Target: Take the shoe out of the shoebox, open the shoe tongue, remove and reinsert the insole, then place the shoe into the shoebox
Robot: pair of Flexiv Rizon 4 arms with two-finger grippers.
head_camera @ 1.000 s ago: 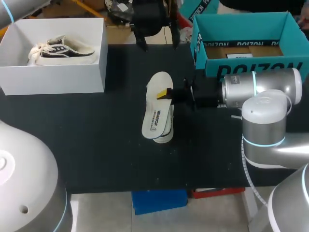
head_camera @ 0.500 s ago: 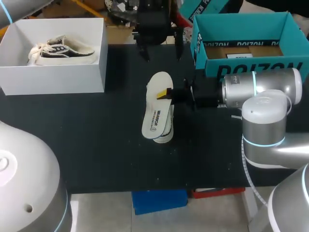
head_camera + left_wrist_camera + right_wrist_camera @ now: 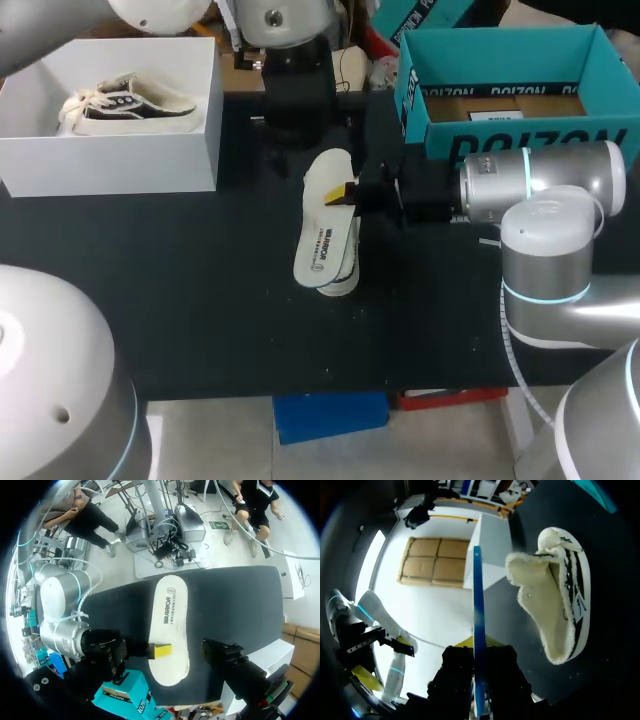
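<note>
My right gripper (image 3: 345, 192) is shut on the white insole (image 3: 325, 225), holding it flat above the middle of the black table. Under the insole's near end lies the shoe (image 3: 342, 278), mostly hidden. The right wrist view shows the insole (image 3: 478, 605) edge-on between my right gripper's (image 3: 479, 662) fingers, and the cream-lined shoe (image 3: 555, 605) standing upright below it. My left gripper (image 3: 300, 125) hangs open over the insole's far end. In its wrist view the insole (image 3: 170, 615) lies ahead, with a dark finger (image 3: 230, 660) on each side of it.
A white shoebox (image 3: 110, 160) at the back left holds a second shoe (image 3: 125, 102). An open teal box (image 3: 510, 130) stands at the back right, close behind my right arm. The table's front edge runs well clear of the shoe.
My left arm has come in from the table's far edge toward the insole's far end. The right arm, the insole and the shoe have stayed put.
</note>
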